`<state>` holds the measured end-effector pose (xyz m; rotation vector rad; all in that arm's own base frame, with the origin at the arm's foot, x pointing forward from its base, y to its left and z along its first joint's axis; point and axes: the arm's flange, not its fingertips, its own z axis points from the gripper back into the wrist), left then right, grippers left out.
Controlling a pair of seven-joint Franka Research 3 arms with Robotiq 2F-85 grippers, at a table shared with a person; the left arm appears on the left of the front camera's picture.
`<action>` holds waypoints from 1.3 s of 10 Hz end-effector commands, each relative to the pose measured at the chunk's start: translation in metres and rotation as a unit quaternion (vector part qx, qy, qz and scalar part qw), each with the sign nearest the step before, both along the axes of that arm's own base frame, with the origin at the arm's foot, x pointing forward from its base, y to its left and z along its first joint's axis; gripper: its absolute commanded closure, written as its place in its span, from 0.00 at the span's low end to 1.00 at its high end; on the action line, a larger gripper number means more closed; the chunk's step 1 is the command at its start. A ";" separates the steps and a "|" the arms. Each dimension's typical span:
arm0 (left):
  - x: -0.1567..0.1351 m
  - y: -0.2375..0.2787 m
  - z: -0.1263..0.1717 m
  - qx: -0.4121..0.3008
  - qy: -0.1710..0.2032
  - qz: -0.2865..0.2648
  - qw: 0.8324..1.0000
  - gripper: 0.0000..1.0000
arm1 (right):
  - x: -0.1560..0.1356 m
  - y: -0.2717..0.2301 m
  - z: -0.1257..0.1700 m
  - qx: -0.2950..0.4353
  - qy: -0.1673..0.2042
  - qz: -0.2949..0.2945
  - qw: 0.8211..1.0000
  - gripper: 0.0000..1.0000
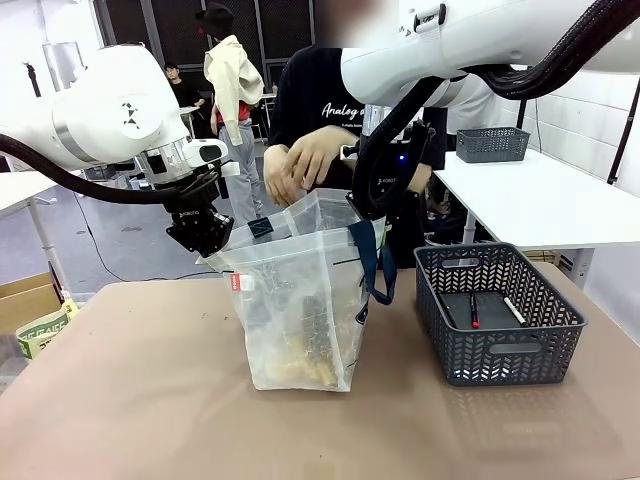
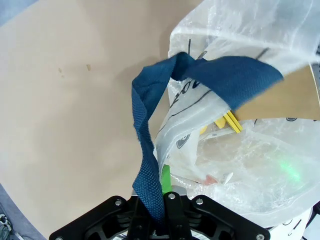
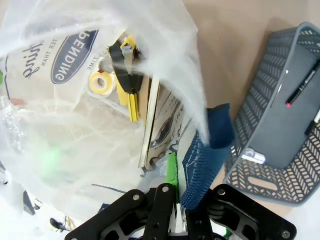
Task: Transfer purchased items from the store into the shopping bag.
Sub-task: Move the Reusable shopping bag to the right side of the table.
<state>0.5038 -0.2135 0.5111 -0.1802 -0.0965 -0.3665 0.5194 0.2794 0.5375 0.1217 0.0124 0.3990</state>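
bag [image 1: 300,310] on table [image 1: 130,400], basket [image 1: 500,358] right (pens [image 1: 474,310] inside)

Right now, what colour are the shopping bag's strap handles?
Navy blue, woven webbing. The strap handle shows best in the left wrist view.

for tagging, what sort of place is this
Probably a robotics lab staged as a shop: left gripper and right gripper hold a shopping bag on a table, beside a basket of pens.

Translucent white shopping bag [image 1: 300,310] upright, mouth open, yellowish pieces [image 1: 300,372] at its bottom; pens [image 1: 474,308] flat in grey basket [image 1: 500,352]
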 end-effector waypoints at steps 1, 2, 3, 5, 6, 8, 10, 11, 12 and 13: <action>0.000 0.000 -0.001 0.001 0.001 0.001 1.000 1.00 | 0.000 -0.001 0.000 0.000 -0.001 -0.001 1.000 1.00; 0.000 0.000 -0.001 0.001 0.001 0.001 1.000 1.00 | 0.000 -0.001 0.000 0.000 -0.001 -0.001 1.000 1.00; 0.000 0.000 -0.001 0.001 0.001 0.001 1.000 1.00 | 0.000 -0.001 0.000 0.000 -0.001 -0.001 1.000 1.00; 0.000 0.000 -0.001 0.001 0.001 0.001 1.000 1.00 | 0.000 -0.001 0.000 0.000 -0.001 -0.001 1.000 1.00; 0.000 0.000 -0.001 0.001 0.001 0.001 1.000 1.00 | 0.000 -0.001 0.000 0.000 -0.001 -0.001 1.000 1.00; 0.000 0.000 -0.001 0.001 0.001 0.001 1.000 1.00 | 0.000 -0.001 0.000 0.000 -0.001 -0.001 1.000 1.00; 0.000 0.000 -0.001 0.001 0.001 0.001 1.000 1.00 | 0.000 -0.001 0.000 0.000 -0.001 -0.001 1.000 1.00; 0.000 0.000 -0.001 0.001 0.001 0.001 1.000 1.00 | 0.000 -0.001 0.000 0.000 -0.001 -0.001 1.000 1.00; 0.000 0.000 -0.001 0.001 0.001 0.001 1.000 1.00 | 0.000 -0.001 0.000 0.000 -0.001 -0.001 1.000 1.00; 0.000 0.000 -0.001 0.001 0.001 0.001 1.000 1.00 | 0.000 -0.001 0.000 0.000 -0.001 -0.001 1.000 1.00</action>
